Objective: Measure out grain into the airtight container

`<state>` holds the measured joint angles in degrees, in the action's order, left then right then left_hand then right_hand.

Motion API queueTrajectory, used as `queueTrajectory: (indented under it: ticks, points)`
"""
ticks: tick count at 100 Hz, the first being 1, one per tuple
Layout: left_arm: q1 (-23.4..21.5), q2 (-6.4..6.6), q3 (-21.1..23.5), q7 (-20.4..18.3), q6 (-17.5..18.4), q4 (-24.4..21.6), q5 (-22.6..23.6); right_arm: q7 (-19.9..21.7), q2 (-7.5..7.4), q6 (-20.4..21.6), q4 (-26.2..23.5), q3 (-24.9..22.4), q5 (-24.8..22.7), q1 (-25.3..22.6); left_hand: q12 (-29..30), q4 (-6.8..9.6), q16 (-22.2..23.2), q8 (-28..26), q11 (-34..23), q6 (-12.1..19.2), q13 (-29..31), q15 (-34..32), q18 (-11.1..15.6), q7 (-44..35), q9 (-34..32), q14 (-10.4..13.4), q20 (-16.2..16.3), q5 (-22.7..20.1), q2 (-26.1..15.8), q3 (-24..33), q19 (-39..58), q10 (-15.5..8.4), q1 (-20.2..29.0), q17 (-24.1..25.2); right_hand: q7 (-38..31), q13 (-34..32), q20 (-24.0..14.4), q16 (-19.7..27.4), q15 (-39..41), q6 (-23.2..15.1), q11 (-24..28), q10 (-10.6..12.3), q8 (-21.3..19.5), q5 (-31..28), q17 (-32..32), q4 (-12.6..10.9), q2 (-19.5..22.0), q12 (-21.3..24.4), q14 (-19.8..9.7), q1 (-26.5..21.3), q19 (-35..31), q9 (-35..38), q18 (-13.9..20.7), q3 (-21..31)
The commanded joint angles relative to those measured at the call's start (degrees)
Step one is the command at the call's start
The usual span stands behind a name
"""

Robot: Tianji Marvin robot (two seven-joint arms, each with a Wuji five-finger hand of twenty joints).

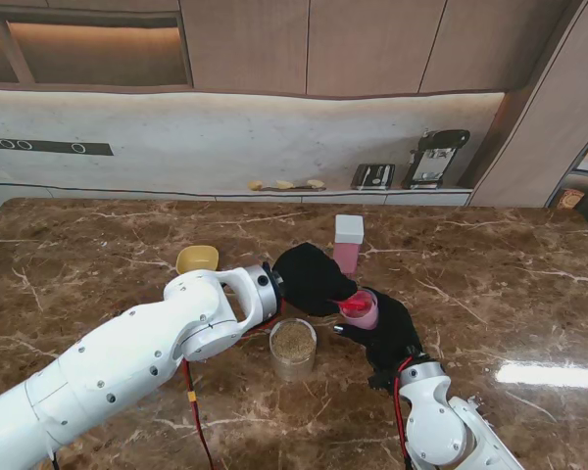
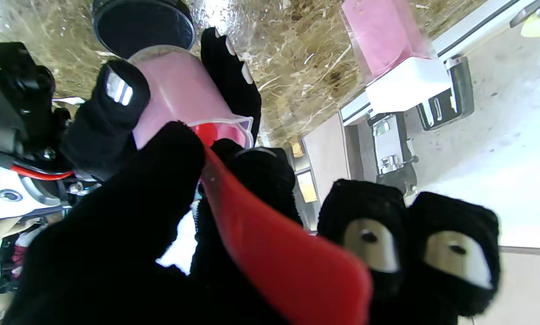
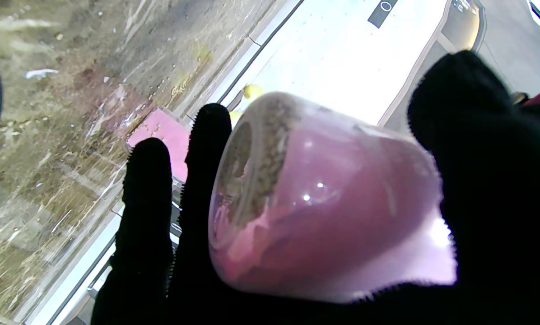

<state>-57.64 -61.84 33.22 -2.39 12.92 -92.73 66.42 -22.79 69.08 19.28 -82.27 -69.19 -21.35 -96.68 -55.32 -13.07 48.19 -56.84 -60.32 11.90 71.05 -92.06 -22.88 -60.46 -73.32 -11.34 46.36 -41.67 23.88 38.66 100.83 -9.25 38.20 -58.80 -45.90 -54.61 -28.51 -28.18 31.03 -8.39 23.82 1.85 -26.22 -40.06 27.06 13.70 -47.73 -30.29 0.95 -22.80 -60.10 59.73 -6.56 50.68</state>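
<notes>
Grain in clear jar (image 1: 293, 343); right hand (image 1: 387, 333) grips pink cup (image 1: 362, 311), left hand (image 1: 312, 278) red scoop (image 2: 279, 253).

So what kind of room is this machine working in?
Most likely a home-style kitchen: a brown marble countertop, wooden wall cabinets over a lit pale backsplash, and what looks like a black coffee machine on the back ledge.

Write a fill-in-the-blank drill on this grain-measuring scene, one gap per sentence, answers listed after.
1. The right hand holds a translucent pink measuring ____.
2. The left hand grips a red plastic scoop, its bowl inside the pink ____.
3. The clear round jar near me is filled with ____.
4. The yellow bowl sits to the ____ of the tall pink container with the white lid.

Answers: cup; cup; grain; left
</notes>
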Motion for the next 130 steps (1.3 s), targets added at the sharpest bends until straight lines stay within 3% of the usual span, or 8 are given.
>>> queueTrajectory:
  ticks: [1,33,63,74,89,110,130]
  points:
    - [0.1,0.45,0.1,-0.3,-0.9,-0.4,-2.3,0.8,0.08,-0.1,0.0,0.0,0.2,-0.5,0.5,-0.36,-0.2,-0.4,-2.1,7.3,1.7,-4.8,1.3,-1.3,-4.3,1.2,-0.2,-2.4,-0.7,5.7,8.6,-2.7,1.4,-2.5,-0.4,0.6,-0.5,-0.8,-0.1,-5.0,-0.3,1.7,0.0,-3.2,-0.2,2.0,12.2,0.5,-0.8,-2.1,0.2,-0.1,0.4,8.1]
    - [-2.6,0.42,2.5,-1.4,-2.8,-1.6,-4.1,0.8,0.07,-0.1,-0.1,0.0,0.2,-0.5,0.6,-0.48,-0.3,-0.3,-2.1,7.2,1.7,-4.8,1.2,-1.3,-4.3,1.1,-0.3,-2.5,-0.6,5.9,8.6,-2.7,1.3,-2.5,-0.4,0.6,-0.5,-0.8,-0.2,-4.9,-0.3,1.7,0.0,-3.2,-0.2,2.0,12.2,0.5,-0.8,-2.1,0.2,-0.1,0.4,8.1]
    - [-8.0,-0.80,8.6,-4.2,-9.3,-4.5,-18.3,0.3,0.17,-0.3,-0.2,-0.3,0.1,-0.6,0.7,-0.74,-0.3,-0.2,-2.2,7.0,1.7,-4.9,0.7,-1.3,-4.3,0.8,-0.1,-2.4,-0.4,6.5,8.6,-2.6,0.8,-2.5,-0.4,0.6,-0.5,-0.8,-0.2,-5.0,-0.3,1.7,0.0,-3.2,-0.2,2.0,12.2,0.5,-0.8,-2.1,0.2,-0.1,0.4,8.1]
    - [-10.7,-1.21,11.6,-5.3,-13.6,-6.0,-24.8,0.1,0.21,-0.3,-0.2,-0.5,0.1,-0.7,0.7,-0.75,-0.2,-0.2,-2.1,6.4,1.7,-4.9,0.3,-1.3,-4.3,0.1,0.0,-2.4,-0.4,6.4,8.7,-2.0,1.3,-2.5,-0.4,0.6,-0.5,-0.8,-0.2,-4.9,-0.3,1.7,0.0,-3.2,-0.2,2.0,12.1,0.5,-0.8,-2.1,0.2,-0.1,0.4,8.1]
    - [-14.5,-1.34,16.7,-6.0,-18.1,-8.3,-29.8,-0.1,0.24,-0.4,-0.2,-0.7,0.1,-0.7,0.7,-0.65,-0.2,-0.1,-2.1,6.1,1.7,-4.9,-0.1,-1.3,-4.3,-0.1,0.1,-2.4,-0.5,6.0,8.8,-1.8,1.7,-2.5,-0.4,0.6,-0.5,-0.8,-0.2,-5.0,-0.3,1.8,0.0,-3.2,-0.2,2.1,12.1,0.5,-0.8,-2.1,0.2,-0.1,0.4,8.1]
    - [-19.2,-1.23,24.8,-6.7,-23.9,-11.2,-33.3,-0.1,0.22,-0.5,-0.3,-0.9,0.1,-0.8,0.7,-0.47,-0.1,0.2,-2.0,5.3,1.6,-4.9,-0.6,-1.4,-4.3,-0.5,0.2,-2.4,-0.5,5.6,8.8,-1.3,2.4,-2.5,-0.5,0.6,-0.5,-0.8,-0.2,-4.9,-0.3,1.7,0.0,-3.3,-0.2,2.1,12.1,0.5,-0.8,-2.1,0.2,-0.1,0.4,8.1]
    - [-20.9,-0.37,32.2,-10.4,-28.1,-11.5,-33.6,0.0,0.21,-0.8,-0.5,-1.0,0.1,-0.9,0.6,-0.13,0.0,0.4,-1.9,4.8,1.6,-4.9,-1.2,-1.5,-4.3,-0.9,0.4,-2.4,-0.9,4.3,8.8,-0.9,3.4,-2.5,-0.5,0.6,-0.5,-0.8,-0.1,-5.0,-0.3,1.7,0.1,-3.2,-0.2,2.1,12.1,0.5,-0.8,-2.2,0.1,-0.1,0.4,8.2]
